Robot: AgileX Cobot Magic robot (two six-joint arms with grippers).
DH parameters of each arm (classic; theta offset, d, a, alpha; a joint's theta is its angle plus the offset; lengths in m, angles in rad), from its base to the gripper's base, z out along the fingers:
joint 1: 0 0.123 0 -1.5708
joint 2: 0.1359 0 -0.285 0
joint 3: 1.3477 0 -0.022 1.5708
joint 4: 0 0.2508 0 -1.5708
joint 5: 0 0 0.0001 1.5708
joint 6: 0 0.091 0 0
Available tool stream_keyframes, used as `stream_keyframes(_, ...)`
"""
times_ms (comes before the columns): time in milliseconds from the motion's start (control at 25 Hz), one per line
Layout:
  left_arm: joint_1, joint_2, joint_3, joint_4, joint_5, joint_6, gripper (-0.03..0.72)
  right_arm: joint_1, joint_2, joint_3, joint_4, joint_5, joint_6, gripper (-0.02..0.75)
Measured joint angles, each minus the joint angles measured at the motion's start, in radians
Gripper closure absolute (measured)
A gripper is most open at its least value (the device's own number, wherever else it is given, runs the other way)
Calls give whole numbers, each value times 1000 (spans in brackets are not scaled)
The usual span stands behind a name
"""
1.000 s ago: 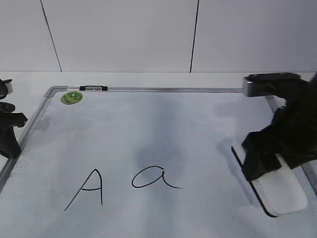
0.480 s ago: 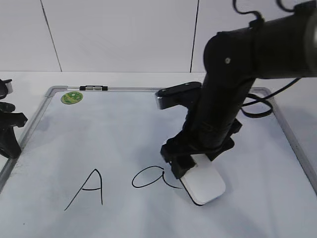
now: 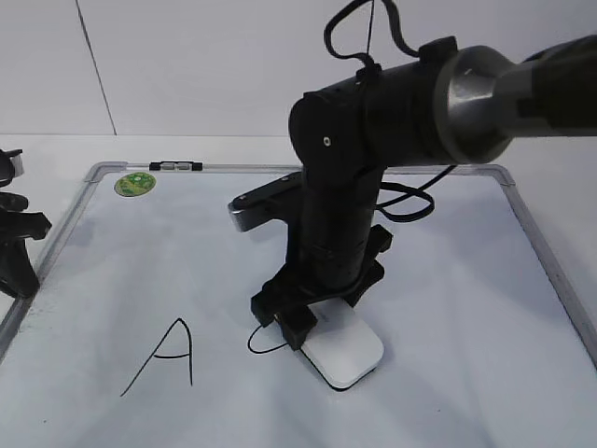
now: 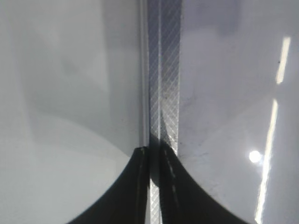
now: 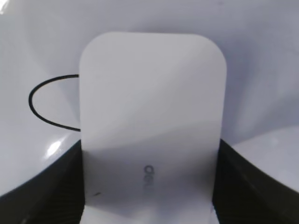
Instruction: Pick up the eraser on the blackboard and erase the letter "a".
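My right gripper (image 3: 312,313) is shut on the white eraser (image 3: 342,350) and presses it flat on the blackboard (image 3: 466,308). The eraser covers the right part of the letter "a" (image 3: 264,343); only the left of its loop shows. In the right wrist view the eraser (image 5: 149,107) fills the middle, between my jaws (image 5: 149,186), and the loop's left arc (image 5: 49,105) sticks out on its left. My left gripper (image 3: 14,252) rests at the board's left edge. In the left wrist view its jaws (image 4: 156,186) lie close together on the board's frame (image 4: 161,70).
A capital "A" (image 3: 168,359) is drawn left of the eraser. A green sticker (image 3: 135,183) and a small black clip (image 3: 175,166) sit at the board's far left corner. A white tiled wall (image 3: 233,65) stands behind.
My right arm has swept left across the board with the eraser, from the right edge onto the "a". The tail and right part of the "a" no longer show. The left arm has not moved.
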Motion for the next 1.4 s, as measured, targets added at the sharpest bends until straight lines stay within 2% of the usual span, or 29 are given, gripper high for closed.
stream_keyframes(320, 0, 0, 0, 0, 0, 0, 659, 122, 19, -29, 6, -6, 0, 167)
stream_keyframes(440, 0, 0, 0, 0, 0, 0, 658, 139, 21, -29, 8, -6, 0, 167)
stream_keyframes(720, 0, 0, 0, -4, -3, 0, 658, 99, 21, -29, -44, 0, 92, 167)
stream_keyframes(1080, 0, 0, 0, -6, -4, 0, 657, -71, 21, -35, -116, 23, 127, 167)
stream_keyframes(1280, 0, 0, 0, -6, -4, 0, 657, -55, 21, -36, -112, 27, 113, 167)
stream_keyframes(1400, 0, 0, 0, -6, -4, 0, 655, 7, 21, -36, -110, 32, 84, 167)
